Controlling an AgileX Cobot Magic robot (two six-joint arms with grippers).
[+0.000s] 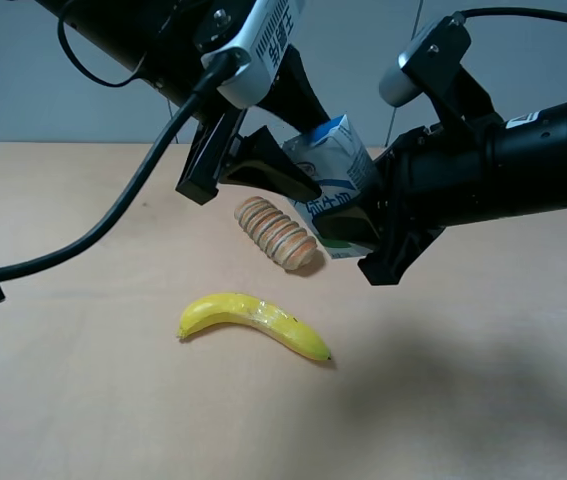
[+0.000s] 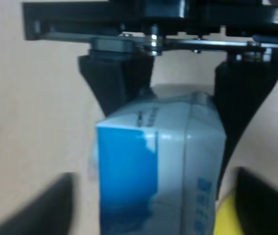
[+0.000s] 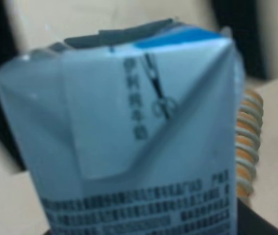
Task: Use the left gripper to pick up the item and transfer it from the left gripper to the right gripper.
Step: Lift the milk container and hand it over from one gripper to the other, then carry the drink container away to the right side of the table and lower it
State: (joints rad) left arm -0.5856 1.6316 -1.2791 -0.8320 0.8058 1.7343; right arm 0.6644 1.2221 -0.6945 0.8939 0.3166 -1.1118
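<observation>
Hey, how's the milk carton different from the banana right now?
The carton is white and blue; the banana is yellow. The carton is boxy with a gable top; the banana is long and curved. The carton is lifted clear of the table; the banana lies flat on it.

Pale wooden table [image 1: 83,400], grey-blue wall [image 1: 3,80]

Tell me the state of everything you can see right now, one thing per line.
milk carton: held in the air above the table, tilted
left gripper: opening around the milk carton
right gripper: shut, fingers either side of the milk carton's lower end
banana: unpeeled, lying on the table
ribbed wooden cylinder: lying on its side on the table
</observation>
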